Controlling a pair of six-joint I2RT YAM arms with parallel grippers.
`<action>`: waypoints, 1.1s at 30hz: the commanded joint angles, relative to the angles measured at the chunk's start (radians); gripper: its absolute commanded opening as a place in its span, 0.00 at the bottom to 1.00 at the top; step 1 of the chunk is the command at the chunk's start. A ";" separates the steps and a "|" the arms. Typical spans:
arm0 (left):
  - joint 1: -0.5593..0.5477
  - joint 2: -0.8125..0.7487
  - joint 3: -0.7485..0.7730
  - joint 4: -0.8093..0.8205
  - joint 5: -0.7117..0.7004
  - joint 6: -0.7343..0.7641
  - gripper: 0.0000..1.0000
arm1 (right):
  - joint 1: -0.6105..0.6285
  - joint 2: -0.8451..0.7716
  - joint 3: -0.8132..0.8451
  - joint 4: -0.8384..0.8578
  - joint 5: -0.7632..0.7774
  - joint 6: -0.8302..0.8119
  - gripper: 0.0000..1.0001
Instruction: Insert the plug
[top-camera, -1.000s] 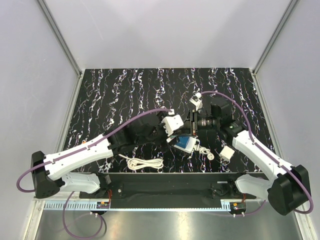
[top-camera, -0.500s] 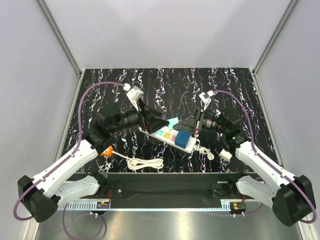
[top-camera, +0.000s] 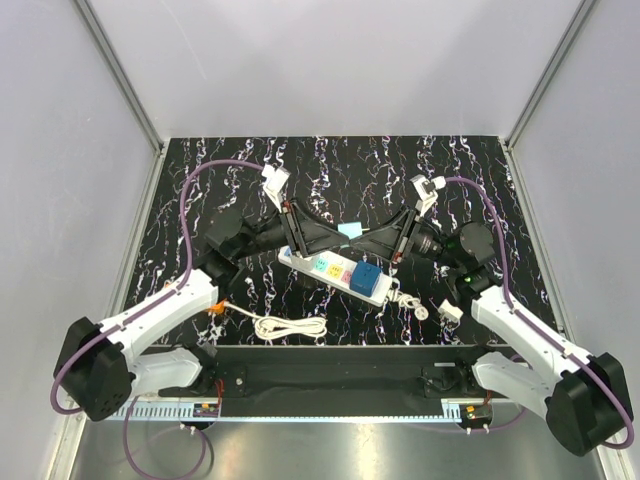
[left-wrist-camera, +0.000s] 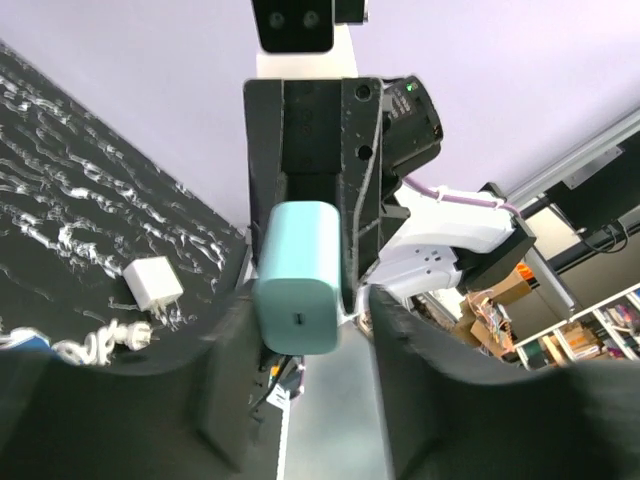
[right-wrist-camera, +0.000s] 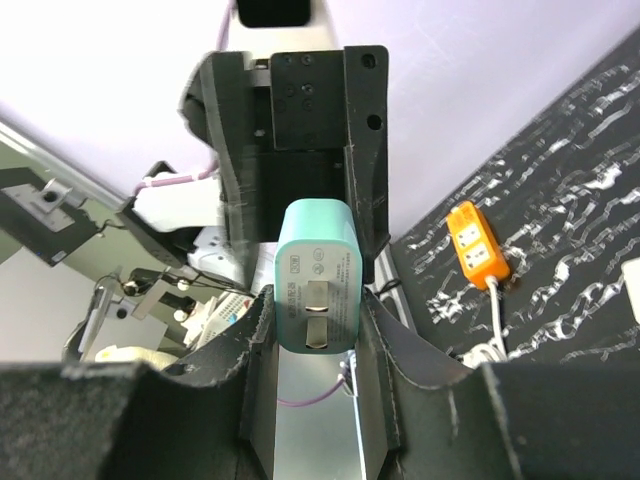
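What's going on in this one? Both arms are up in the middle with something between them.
The two grippers meet in mid-air on a pale teal cube. The right gripper is clamped on its sides, prongs facing that wrist camera. The left gripper brackets the other end, but whether it grips is unclear. It looks like a handover. The blue plug sits untouched on the near-right end of the power strip; whether it is fully seated cannot be told.

The top camera looks down from high up; the wrist cameras face each other, close — both see the teal cube between the jaws.
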 joint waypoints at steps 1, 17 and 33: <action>-0.003 -0.003 -0.006 0.202 0.040 -0.051 0.42 | 0.002 -0.021 -0.003 0.070 0.030 0.011 0.00; -0.003 -0.032 0.029 0.061 0.138 0.187 0.00 | 0.002 -0.036 0.003 -0.146 0.018 -0.055 0.63; 0.028 0.107 0.546 -1.183 -0.127 1.436 0.00 | 0.002 -0.414 0.052 -0.764 0.314 -0.298 1.00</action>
